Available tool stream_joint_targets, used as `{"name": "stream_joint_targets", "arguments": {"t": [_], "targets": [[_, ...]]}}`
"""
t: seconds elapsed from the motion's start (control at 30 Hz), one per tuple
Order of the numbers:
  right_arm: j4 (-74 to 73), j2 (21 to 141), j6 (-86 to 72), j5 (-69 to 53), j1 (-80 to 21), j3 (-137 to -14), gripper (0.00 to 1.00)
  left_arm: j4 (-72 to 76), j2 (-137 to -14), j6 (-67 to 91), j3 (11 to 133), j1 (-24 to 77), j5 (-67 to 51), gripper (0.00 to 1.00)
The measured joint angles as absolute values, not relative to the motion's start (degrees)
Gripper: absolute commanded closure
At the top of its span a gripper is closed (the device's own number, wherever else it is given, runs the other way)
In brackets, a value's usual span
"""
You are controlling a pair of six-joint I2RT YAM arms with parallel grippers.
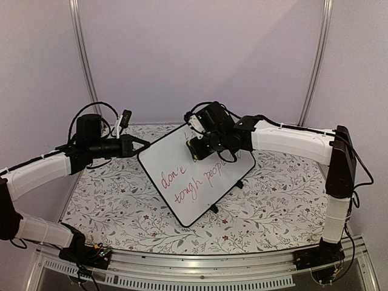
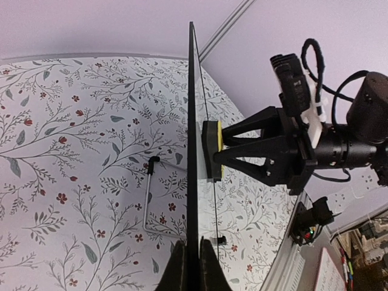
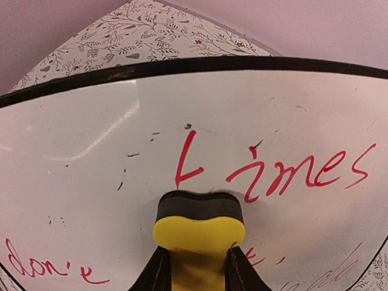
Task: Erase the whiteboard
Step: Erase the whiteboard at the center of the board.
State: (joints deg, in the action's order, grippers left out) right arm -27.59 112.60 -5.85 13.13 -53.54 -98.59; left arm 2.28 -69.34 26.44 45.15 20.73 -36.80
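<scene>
Floral desk [image 1: 121, 206]; the whiteboard [image 1: 182, 182] stands upright over its middle, red writing on its face. Left tool [image 2: 194, 270] clamps the board's edge. Right tool [image 2: 224, 152] grips a yellow-and-black eraser [image 3: 200, 219] pressed against the face.

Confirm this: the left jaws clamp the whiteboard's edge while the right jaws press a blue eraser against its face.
Wrong colour: the eraser is yellow with a dark pad, not blue; the right wrist view shows it. The rest stands: the left jaws clamp the whiteboard by its edge, and the right jaws press the eraser against its face.
</scene>
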Motion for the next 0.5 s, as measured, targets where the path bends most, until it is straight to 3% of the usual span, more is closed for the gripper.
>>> {"name": "stream_joint_targets", "arguments": {"t": [0.3,0.5], "targets": [[-27.0,110.9,-6.7,12.8,-53.5,-95.2,0.72,2.4,-69.3,26.4,45.1,20.7,-37.0,1.0],[-30.2,113.6,-6.3,12.7,-53.5,-102.0,0.72,2.6,-69.3,26.5,45.1,20.8,-37.1,1.0]]}}
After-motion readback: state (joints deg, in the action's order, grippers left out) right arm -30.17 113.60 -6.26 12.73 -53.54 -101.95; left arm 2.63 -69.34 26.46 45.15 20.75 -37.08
